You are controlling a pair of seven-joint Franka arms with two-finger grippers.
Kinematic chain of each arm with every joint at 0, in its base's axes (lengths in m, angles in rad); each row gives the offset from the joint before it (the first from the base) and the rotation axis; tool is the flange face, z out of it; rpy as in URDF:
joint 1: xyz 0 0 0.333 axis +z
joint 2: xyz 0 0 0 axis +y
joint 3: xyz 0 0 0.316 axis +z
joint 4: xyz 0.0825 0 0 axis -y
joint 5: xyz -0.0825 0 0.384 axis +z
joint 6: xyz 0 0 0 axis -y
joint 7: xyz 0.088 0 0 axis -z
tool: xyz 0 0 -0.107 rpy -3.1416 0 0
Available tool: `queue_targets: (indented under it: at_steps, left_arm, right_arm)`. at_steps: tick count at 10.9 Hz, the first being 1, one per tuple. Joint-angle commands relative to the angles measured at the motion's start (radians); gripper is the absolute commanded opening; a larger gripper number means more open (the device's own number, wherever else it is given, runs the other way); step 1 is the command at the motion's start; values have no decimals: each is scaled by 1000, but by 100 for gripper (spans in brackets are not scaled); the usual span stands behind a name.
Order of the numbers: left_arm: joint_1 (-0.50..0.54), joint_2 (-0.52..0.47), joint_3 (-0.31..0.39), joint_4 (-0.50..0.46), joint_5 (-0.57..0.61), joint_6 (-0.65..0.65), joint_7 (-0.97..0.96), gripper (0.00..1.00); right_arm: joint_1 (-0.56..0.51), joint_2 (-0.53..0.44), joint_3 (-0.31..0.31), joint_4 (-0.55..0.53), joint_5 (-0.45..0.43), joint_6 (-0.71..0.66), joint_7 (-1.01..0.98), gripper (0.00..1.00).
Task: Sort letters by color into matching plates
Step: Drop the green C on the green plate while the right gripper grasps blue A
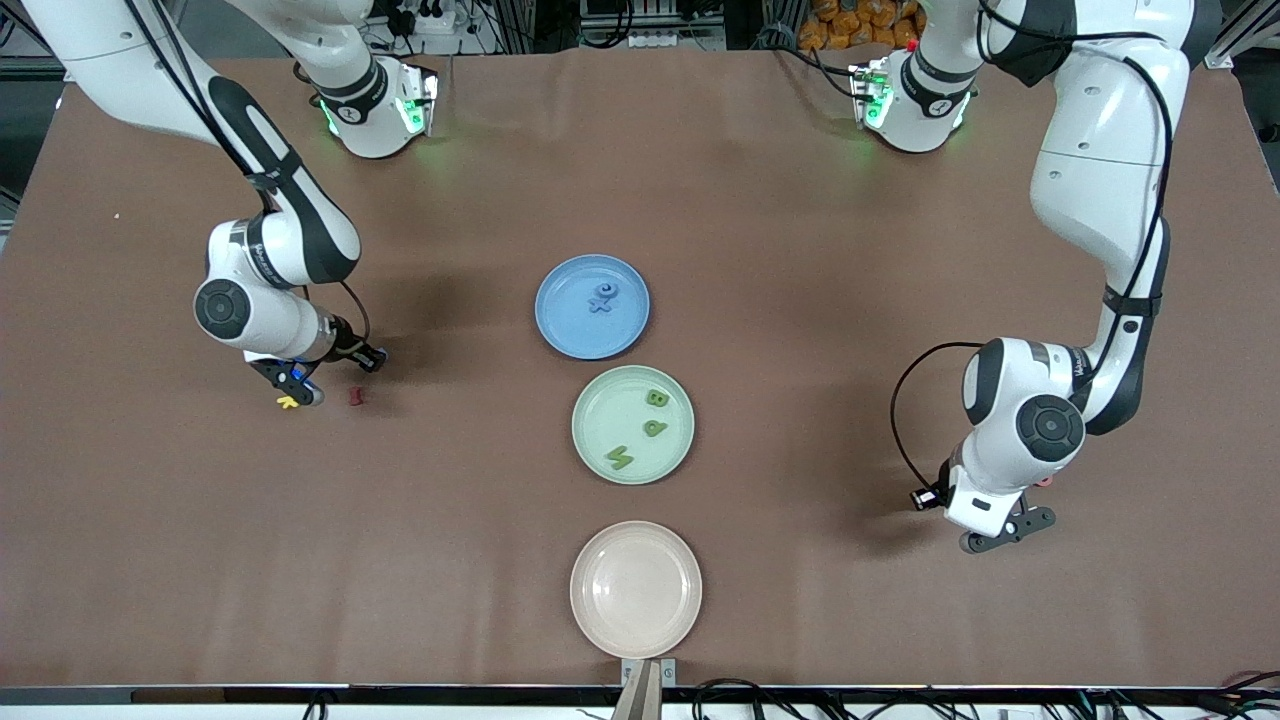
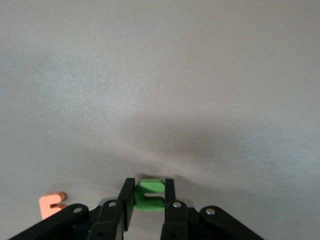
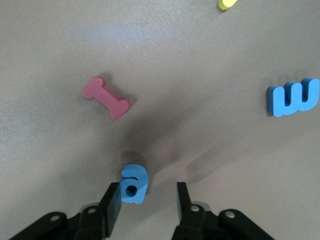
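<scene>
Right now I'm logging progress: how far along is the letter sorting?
Done: two blue letters in the blue plate, three green in the green plate. In hand: left gripper shut on a green letter. Left: right gripper, open, straddles a blue letter; another waits.

- Three plates stand in a row down the middle of the brown worktop [image 1: 760, 200].
- The blue plate [image 1: 592, 306], farthest from the camera, holds two blue letters [image 1: 603, 296].
- The green plate [image 1: 633, 424] carries three green letters [image 1: 654, 427].
- The beige-pink plate [image 1: 636, 589] lies nearest the camera.
- The right pincer [image 1: 297, 393] is low at the right arm's end, by a yellow letter [image 1: 288, 403] and a pink letter [image 1: 355, 397].
- The left pincer [image 1: 1005, 532] is low at the left arm's end.
</scene>
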Motion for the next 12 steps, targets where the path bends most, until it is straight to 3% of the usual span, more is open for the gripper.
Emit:
queue_targets:
  at_steps: [1, 5, 7, 8, 10, 11, 12]
  left_arm:
    - [-9, -28, -56, -12, 5, -5, -133, 0]
    - [-99, -36, -90, -12, 9, -6, -351, 0]
    - [-167, -36, -90, -12, 8, -6, -467, 0]
    - [-209, -32, -89, -9, 9, -5, -539, 0]
    - [-282, -28, -89, 21, 9, -2, -633, 0]
    - [-311, -28, -89, 43, 9, -2, -690, 0]
    - [-341, -26, -89, 66, 9, 5, -730, 0]
  right_arm:
    - [-18, 15, 20, 9, -13, 11, 25, 59]
    - [-18, 33, 18, 12, -14, 41, 23, 58]
    - [-18, 41, 18, 18, -14, 42, 23, 53]
    - [-18, 41, 18, 18, -14, 42, 23, 43]
    - [-16, 47, 18, 21, -18, 42, 18, 9]
    - [-15, 49, 18, 26, -18, 39, 17, 0]
    - [-13, 47, 21, 26, -18, 33, 15, 0]
